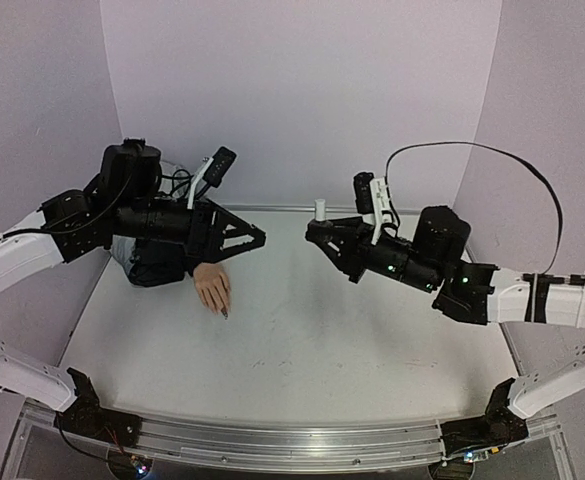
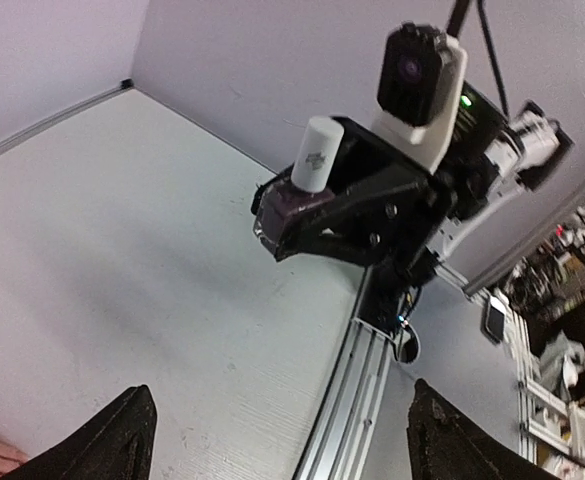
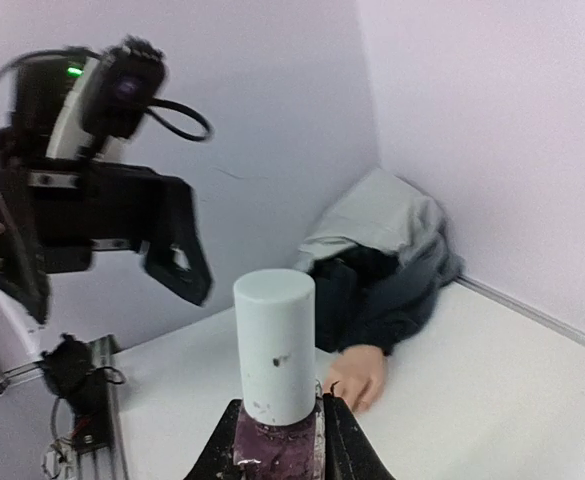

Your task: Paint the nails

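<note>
Top view with both wrist views. The mannequin hand (image 1: 213,288) lies flat at about 9 o'clock from the middle of the worktop (image 1: 322,350). Its fingers point toward 5 o'clock, and its dark sleeve (image 1: 157,262) is bunched against the left wall. The nails (image 1: 224,313) sit at the fingertips, and one looks dark. They are too small to judge further.

The nails are probably rigid and smooth, and they are for brushing, not for gripping. The hand looks light and is likely to slide under a sideways push, so only a gentle downward touch suits it.

The right pincer (image 1: 319,230) pinches the purple body of the nail-polish bottle (image 3: 272,445) in the air at about 12 o'clock from the worktop's middle, with the white cap (image 3: 272,345) upright. The bottle is probably glass, which makes it slick and breakable. The cap is the natural place to take hold, gripped around its sides to twist it off.

The left pincer (image 2: 277,445) is spread wide with nothing in it. It hangs above the sleeve and faces the bottle across open air toward 3 o'clock.

The worktop is white, matte and flat, and it offers little to stop things sliding. Pale lilac walls (image 1: 302,90) enclose it at 9, 12 and 3 o'clock, and a metal rail (image 1: 272,435) runs along 6 o'clock. The hand lies close to the left wall, which limits approach from that side.
</note>
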You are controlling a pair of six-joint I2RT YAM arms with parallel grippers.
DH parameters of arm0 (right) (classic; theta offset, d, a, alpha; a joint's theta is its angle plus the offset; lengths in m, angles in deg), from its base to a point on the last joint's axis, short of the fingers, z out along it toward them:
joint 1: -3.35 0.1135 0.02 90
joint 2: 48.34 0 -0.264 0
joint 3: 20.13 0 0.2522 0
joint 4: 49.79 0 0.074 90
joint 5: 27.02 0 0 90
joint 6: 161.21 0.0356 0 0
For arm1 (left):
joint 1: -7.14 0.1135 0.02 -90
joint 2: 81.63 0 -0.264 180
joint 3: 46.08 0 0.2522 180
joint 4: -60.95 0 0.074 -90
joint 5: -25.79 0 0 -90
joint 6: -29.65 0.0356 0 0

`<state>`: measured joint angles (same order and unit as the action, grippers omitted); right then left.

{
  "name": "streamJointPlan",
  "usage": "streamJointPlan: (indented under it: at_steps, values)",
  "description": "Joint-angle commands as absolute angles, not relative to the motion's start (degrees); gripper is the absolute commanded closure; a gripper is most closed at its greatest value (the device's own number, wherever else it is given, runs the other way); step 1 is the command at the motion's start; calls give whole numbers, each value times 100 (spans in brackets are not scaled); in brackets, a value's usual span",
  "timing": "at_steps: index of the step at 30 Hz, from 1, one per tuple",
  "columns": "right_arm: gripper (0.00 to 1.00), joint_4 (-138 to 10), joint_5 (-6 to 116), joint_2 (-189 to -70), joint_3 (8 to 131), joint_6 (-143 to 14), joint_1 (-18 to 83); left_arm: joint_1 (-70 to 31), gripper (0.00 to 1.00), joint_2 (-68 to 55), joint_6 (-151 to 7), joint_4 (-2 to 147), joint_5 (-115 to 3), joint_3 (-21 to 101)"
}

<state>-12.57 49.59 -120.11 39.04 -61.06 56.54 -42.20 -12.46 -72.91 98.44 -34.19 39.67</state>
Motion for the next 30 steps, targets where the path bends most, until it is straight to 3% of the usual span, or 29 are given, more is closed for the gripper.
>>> streamJointPlan:
  at_steps: [1, 9, 23, 30]
  values:
    - [100, -1534, 7340, -12482, 4473, -6336, 6044, -4217, 12, -1057, -8573, 9266, -4778, 4129]
    - [100, -1755, 8318, -13364, 5105, -6699, 6767, -4217, 21, -459, -9003, 8880, -4855, 4318]
    - [100, -1744, 8373, -13817, 5499, -6784, 7006, -4221, 70, -189, -8841, 8741, -4582, 4218]
    - [100, -1601, 8217, -13828, 5580, -6672, 7006, -4363, 89, -122, -8437, 8719, -4164, 4127]
